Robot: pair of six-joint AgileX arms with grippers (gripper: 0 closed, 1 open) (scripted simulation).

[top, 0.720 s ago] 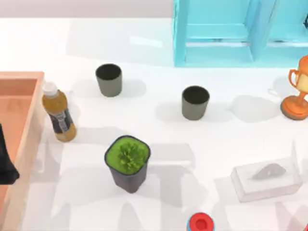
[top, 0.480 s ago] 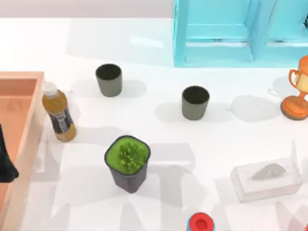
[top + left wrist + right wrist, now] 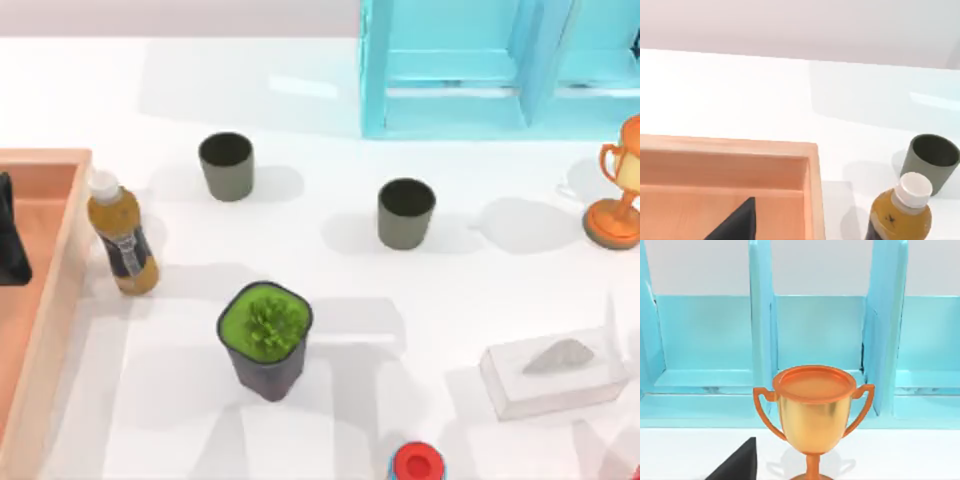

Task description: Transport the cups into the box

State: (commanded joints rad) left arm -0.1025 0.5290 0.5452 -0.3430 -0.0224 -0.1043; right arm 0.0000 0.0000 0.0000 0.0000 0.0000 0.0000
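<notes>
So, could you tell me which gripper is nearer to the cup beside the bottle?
The left. The left gripper hangs over the box, just beyond the bottle from that cup; the right gripper faces the trophy, across the table.

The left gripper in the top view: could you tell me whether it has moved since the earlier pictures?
Yes. The left gripper has moved up the top view, along the box.

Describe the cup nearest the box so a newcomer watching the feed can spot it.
Start at the box on the table's left, then its neighbour, the bottle. Just beyond stands the cup: olive-grey, round, handleless, closer to the box than its twin.
</notes>
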